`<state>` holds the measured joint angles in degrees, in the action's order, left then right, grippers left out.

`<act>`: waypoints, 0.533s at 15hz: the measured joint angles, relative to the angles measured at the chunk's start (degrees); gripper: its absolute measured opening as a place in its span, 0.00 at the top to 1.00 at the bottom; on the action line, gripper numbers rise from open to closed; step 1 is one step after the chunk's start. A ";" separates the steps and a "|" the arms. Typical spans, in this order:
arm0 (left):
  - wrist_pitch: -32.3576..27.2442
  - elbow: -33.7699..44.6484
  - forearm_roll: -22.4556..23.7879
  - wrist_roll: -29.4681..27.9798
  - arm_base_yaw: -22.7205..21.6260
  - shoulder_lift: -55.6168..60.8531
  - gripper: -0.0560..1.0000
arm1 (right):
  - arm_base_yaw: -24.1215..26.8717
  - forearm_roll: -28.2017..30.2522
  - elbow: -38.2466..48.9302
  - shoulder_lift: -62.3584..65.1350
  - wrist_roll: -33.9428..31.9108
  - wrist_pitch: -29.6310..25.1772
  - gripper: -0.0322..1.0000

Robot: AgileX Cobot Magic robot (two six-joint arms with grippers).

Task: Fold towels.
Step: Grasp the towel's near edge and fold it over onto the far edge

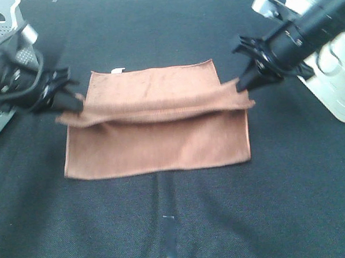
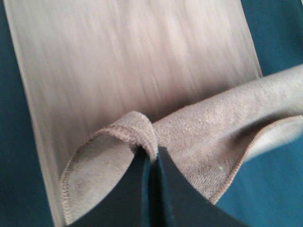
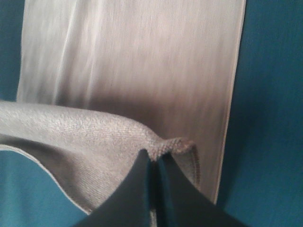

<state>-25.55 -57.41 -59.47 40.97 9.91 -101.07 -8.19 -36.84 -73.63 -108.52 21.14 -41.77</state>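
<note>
Across the dark surface (image 1: 167, 25) lies one reddish-brown towel (image 1: 162, 147), its raised fold pinched tight at opposite ends by the left pincer (image 1: 77, 103) and right pincer (image 1: 240, 86).

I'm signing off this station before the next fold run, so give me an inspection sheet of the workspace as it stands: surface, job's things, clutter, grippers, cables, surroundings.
Surface: black woven table cover, with a pale strip on it near the front.
Job's things: reddish-brown rectangular fuzzy towel lying flat, one edge lifted and stretched across its middle; small white tag on the far edge.
Clutter: nothing seen.
Grippers: left gripper shut on one end of the lifted edge; right gripper shut on the other end.
Cables: dark cable looping behind the left gripper; none seen on the surface.
Surroundings: grey perforated panel at the left, white housing at the right.
</note>
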 joint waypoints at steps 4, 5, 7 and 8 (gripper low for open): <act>6.76 -15.36 4.81 0.11 0.00 -9.80 0.95 | 0.00 4.01 -20.86 -12.89 -3.04 -1.89 0.97; 7.73 -21.83 6.19 0.23 0.00 -14.90 0.95 | 0.00 4.81 -28.71 -18.22 -4.24 -2.64 0.97; 7.91 -30.48 6.59 0.23 0.00 -21.08 0.95 | 0.00 6.19 -38.79 -24.52 -5.39 -3.15 0.97; 7.91 -34.26 6.82 0.23 0.00 -24.41 0.95 | 0.00 6.47 -43.60 -27.73 -5.44 -3.15 0.97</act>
<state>-17.65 -91.67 -52.65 41.20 9.91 -125.48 -8.19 -30.37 -117.23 -136.25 15.70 -44.92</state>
